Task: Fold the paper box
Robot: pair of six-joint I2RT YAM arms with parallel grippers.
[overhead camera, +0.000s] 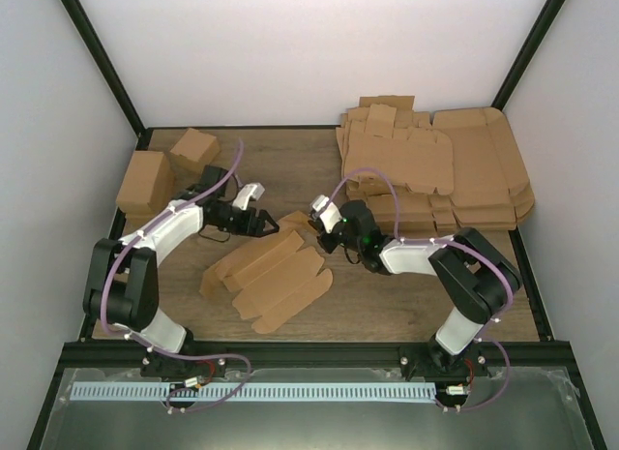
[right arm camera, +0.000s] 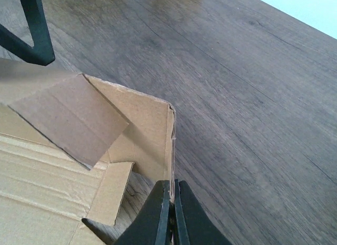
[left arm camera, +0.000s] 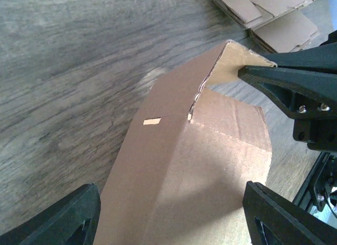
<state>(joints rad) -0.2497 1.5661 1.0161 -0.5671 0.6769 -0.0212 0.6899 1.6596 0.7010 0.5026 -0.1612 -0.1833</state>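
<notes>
The left claw (overhead camera: pixel 254 221), fingers apart, is straddling a raised wall of the paper box (overhead camera: pixel 266 276), which is lying half-formed mid-table (overhead camera: pixel 290 165), toward the near edge. The right claw (right arm camera: pixel 172 200) is pinching a corner flap upright. Wall-folding seems to be underway; next, the left claw probably needs to close and crease that wall.
</notes>
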